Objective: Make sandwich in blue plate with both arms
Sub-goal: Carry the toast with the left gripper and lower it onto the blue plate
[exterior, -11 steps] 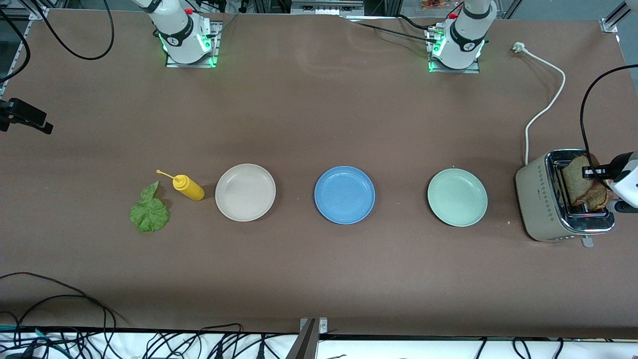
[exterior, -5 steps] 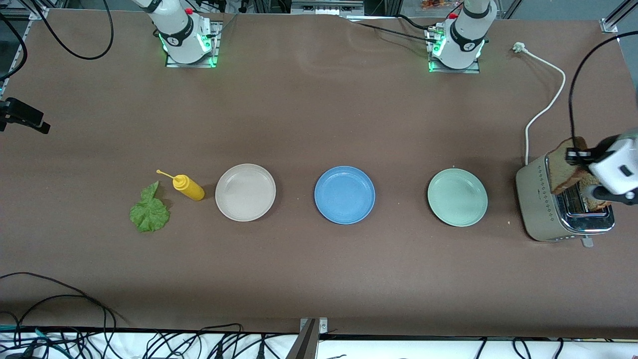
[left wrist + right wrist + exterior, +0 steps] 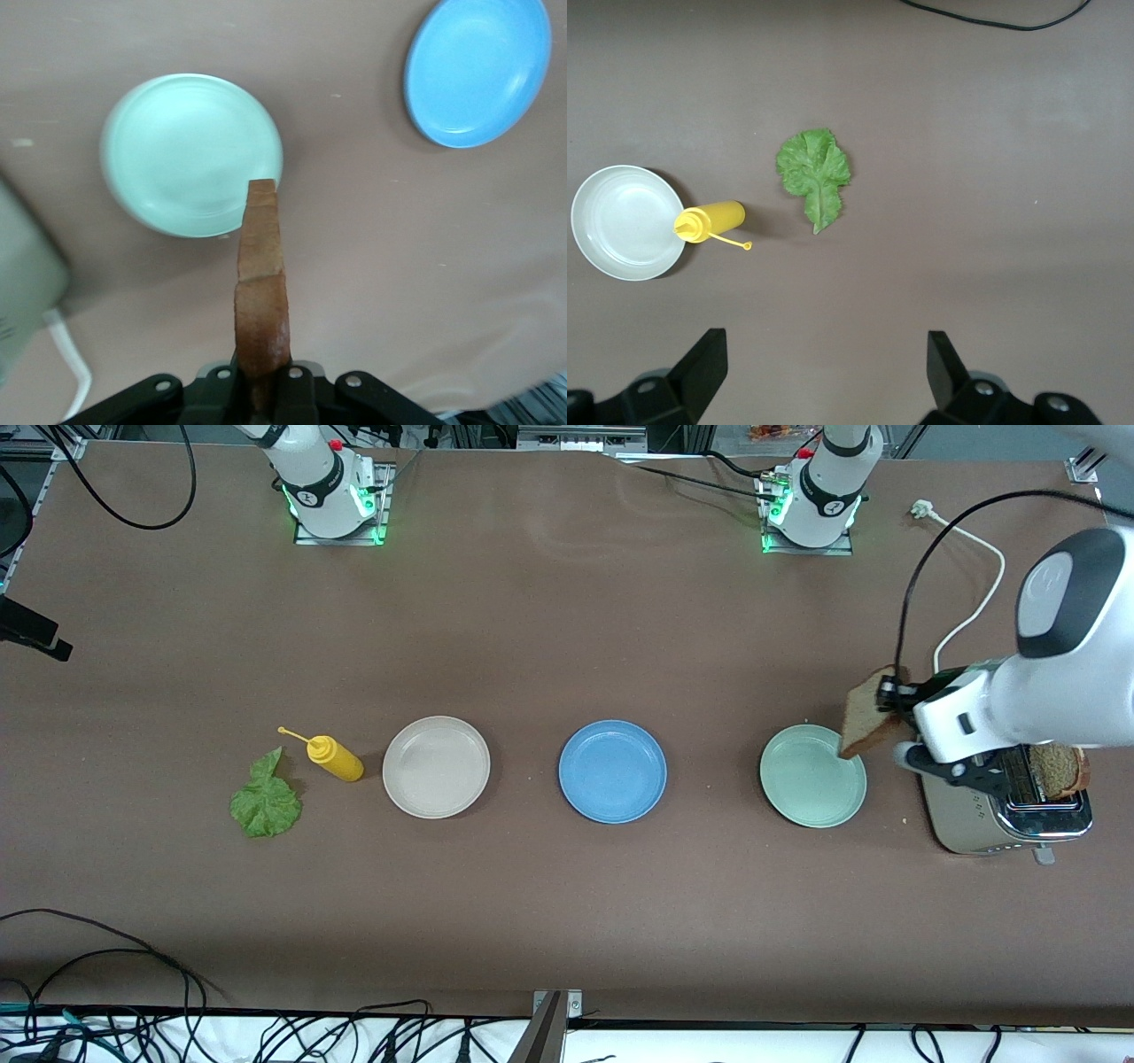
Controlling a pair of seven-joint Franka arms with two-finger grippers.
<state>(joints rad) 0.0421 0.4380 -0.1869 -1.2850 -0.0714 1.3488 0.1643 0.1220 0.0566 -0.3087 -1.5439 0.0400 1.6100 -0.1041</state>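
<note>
Moved: bread slice [image 3: 866, 723], out of the toaster [image 3: 1001, 815] a second ago, now hangs over the mint plate [image 3: 811, 778] rim, clenched edge-on in the left gripper [image 3: 895, 695] jaws. Second slice [image 3: 1056, 769] sits in the toaster, partly hidden by the left arm. Blue plate [image 3: 612, 771] mid-table, bare. Beige plate [image 3: 435, 766], mustard bottle [image 3: 335, 757], lettuce [image 3: 265, 802] toward the right arm's end. Right gripper [image 3: 824, 372] waits above the lettuce, jaws spread.
</note>
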